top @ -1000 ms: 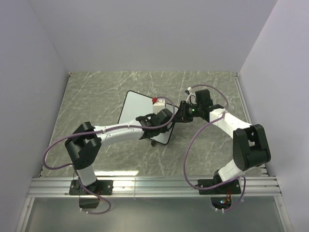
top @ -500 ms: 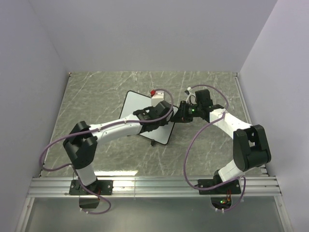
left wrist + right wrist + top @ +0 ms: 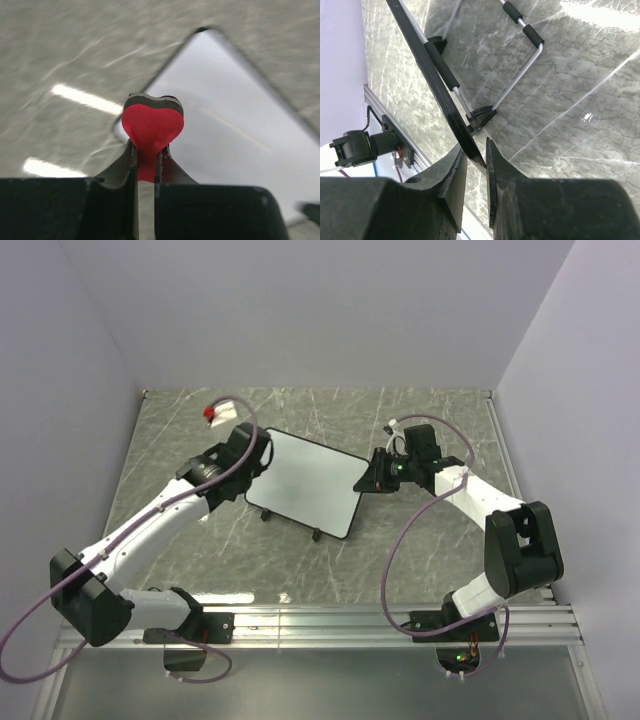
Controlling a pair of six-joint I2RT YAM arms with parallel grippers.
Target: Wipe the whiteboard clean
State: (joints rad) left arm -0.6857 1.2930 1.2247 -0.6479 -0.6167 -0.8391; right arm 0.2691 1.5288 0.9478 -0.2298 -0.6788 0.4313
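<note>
The whiteboard (image 3: pixel 308 483) lies tilted at the table's middle, its white face plain with no marks that I can see. It also shows in the left wrist view (image 3: pixel 235 115). My right gripper (image 3: pixel 372 478) is shut on the whiteboard's right corner; the right wrist view shows the black frame edge (image 3: pixel 437 75) pinched between the jaws, with the wire stand (image 3: pixel 520 75) behind it. My left gripper (image 3: pixel 214 412) is shut on the red heart-shaped eraser (image 3: pixel 151 125) and holds it above the table, off the board's far left corner.
The grey marbled table (image 3: pixel 440 540) is walled by pale panels at left, back and right. An aluminium rail (image 3: pixel 320 625) runs along the near edge by the arm bases. Purple cables loop from both arms.
My left arm has swung left and back, carrying the eraser from over the board's far right part to beyond its left corner. The right gripper has kept its hold on the board.
</note>
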